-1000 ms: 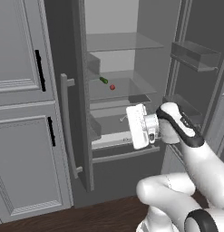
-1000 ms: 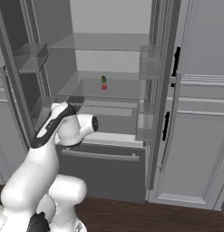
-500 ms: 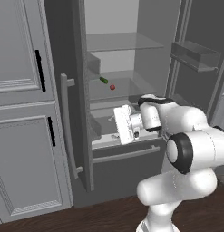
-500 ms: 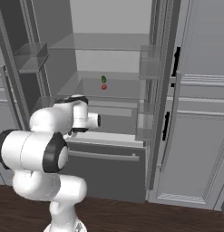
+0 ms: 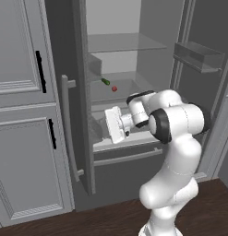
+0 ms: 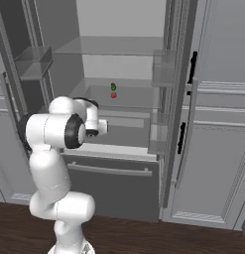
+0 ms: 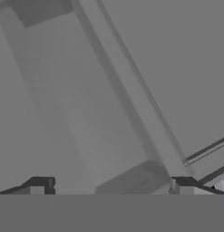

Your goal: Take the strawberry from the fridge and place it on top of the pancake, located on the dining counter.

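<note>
Since a second ago, our arm has folded upright and swung its pincer (image 5: pixel 107 127) leftward to frame centre, jaws spread wide and empty. Just above, the strawberry (image 5: pixel 114 88) lies on the fridge (image 5: pixel 134 55) shelf beside a green item (image 5: pixel 105 81).

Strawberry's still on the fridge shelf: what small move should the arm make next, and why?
Probably keep moving the open gripper left to push the left fridge door wider open: the hand sits below that shelf, facing the fridge's left side, empty, and the fruit lies beside a small green item.
</note>
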